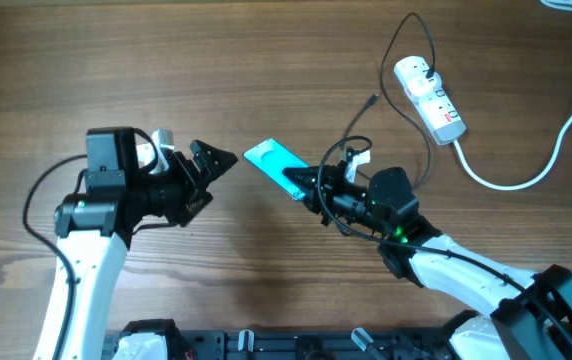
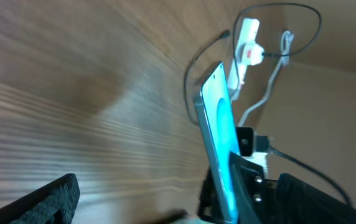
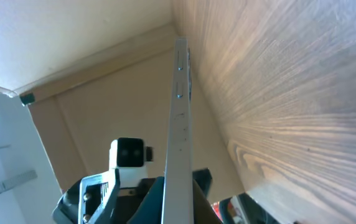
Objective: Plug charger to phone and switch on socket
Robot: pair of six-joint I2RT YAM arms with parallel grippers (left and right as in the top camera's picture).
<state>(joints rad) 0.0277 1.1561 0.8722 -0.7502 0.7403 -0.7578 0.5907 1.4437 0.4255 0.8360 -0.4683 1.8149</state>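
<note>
A narrow gap is left between the left gripper (image 1: 216,160) and the phone (image 1: 269,160). Wide bare table (image 1: 116,60) is offered at the far left. The path from the right gripper (image 1: 314,185) to the socket (image 1: 429,98) is crossed by the looping charger (image 1: 371,100) cable.

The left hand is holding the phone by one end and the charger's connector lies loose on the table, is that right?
No, the right hand holds the phone by one end, as the overhead view shows. The charger's connector does lie loose on the table.
</note>
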